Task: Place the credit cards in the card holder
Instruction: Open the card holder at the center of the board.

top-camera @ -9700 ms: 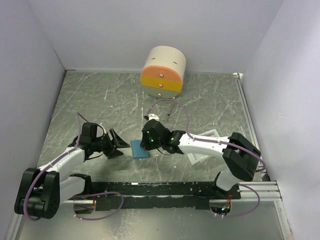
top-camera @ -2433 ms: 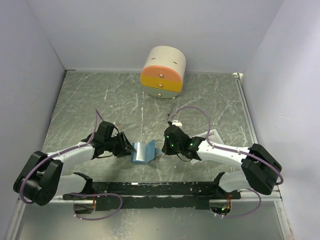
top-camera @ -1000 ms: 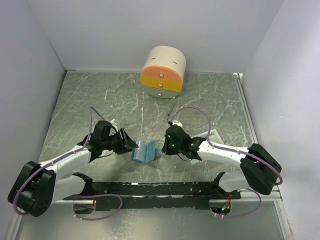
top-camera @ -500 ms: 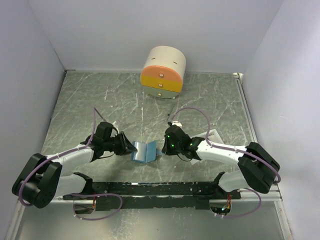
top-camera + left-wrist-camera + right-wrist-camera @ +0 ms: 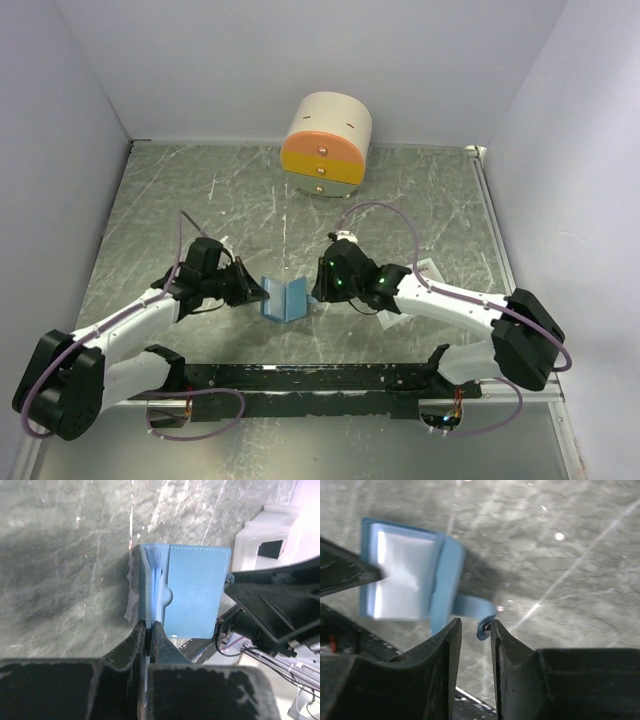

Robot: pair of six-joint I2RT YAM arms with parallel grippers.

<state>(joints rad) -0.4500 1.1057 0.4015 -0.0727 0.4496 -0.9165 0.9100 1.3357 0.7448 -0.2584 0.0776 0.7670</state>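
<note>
Standing half open on the grey marbled counter, the light-blue card holder sits between the two arms, near the front rail. From above its two flaps spread in a V. Their long edges run roughly from the near side toward the far side, and the inner faces are turned up and away from the arm bases. The left end effector is clamped tight on the edge of the left flap, which its wrist camera shows edge-on between the fingers. The other flap faces that camera flat. A light-blue tab sticks out from the card holder's right side and points at the right end effector. Its fingers stand a narrow way apart, with the tab's curled end at their tips. That end touches one finger, with a gap on the other side, so it is not pinched. A round cream drawer box with orange and yellow fronts stands well apart at the far edge, and a corner of a white tray shows behind the right arm.
</note>
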